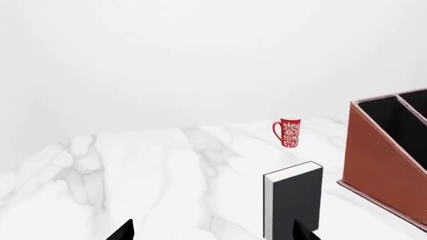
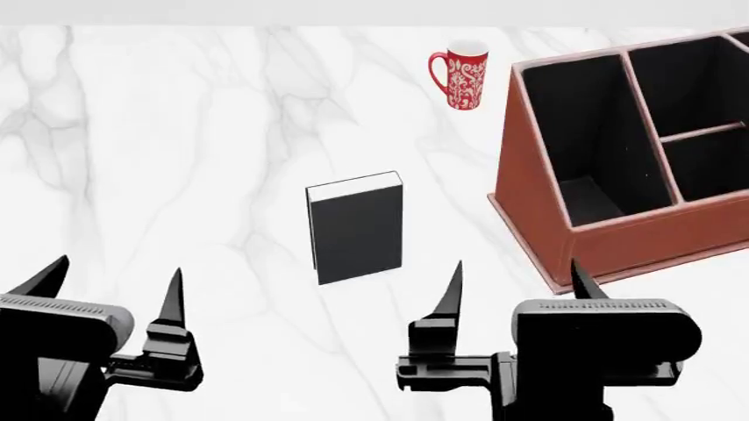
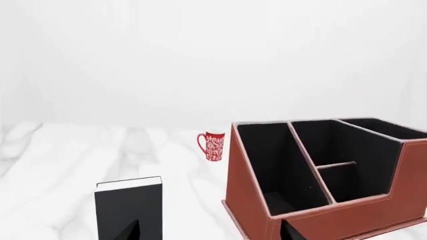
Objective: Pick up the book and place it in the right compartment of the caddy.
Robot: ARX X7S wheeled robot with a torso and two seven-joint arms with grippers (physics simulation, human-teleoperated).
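Note:
The black book [image 2: 357, 228] with white page edges stands upright on the marble table, also in the left wrist view [image 1: 293, 200] and right wrist view [image 3: 129, 207]. The reddish-brown caddy [image 2: 532, 224] with black-lined compartments sits to its right; it also shows in the left wrist view [image 1: 380, 170] and right wrist view [image 3: 250, 205]. My left gripper [image 2: 115, 285] is open and empty, near and left of the book. My right gripper [image 2: 515, 281] is open and empty, in front of the gap between book and caddy. Only the fingertips [image 1: 123, 231] [image 3: 132, 231] show in the wrist views.
A red patterned mug [image 2: 461, 75] stands at the back of the white marble table [image 2: 175, 158], between book and caddy; it also shows in the left wrist view [image 1: 289, 132] and right wrist view [image 3: 213, 145]. A white wall lies beyond the table's far edge.

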